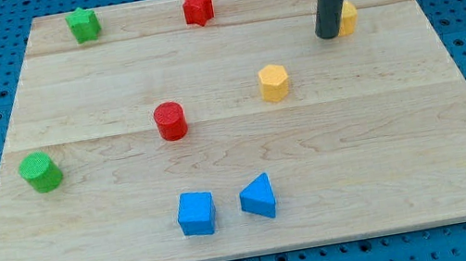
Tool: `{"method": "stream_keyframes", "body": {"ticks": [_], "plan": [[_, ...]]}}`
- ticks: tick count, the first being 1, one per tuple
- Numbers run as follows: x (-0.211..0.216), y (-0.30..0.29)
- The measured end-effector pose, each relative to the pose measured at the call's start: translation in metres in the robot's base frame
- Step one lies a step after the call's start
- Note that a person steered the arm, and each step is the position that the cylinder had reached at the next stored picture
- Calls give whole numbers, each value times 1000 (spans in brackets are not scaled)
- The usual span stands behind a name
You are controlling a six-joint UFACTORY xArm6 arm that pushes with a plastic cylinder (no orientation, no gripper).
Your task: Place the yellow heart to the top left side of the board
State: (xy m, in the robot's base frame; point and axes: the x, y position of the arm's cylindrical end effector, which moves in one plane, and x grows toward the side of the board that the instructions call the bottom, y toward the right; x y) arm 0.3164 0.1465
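my tip [328, 36] upright, touching yellow block [347, 17]

The yellow heart [348, 17] lies near the board's top right — mostly hidden behind the dark rod, only its right side showing, so its shape is hard to confirm — flat on the wood.

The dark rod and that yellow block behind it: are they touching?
Cannot tell. In the camera view my tip overlaps the left side of the yellow block, hiding where they would meet, so neither contact nor a gap shows.
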Motion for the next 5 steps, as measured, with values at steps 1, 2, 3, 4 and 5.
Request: {"method": "stream_keyframes", "body": {"ticks": [1,2,3,4,5], "plan": [[-12,14],[21,26],[7,41],[-30,42],[-50,41]]}}
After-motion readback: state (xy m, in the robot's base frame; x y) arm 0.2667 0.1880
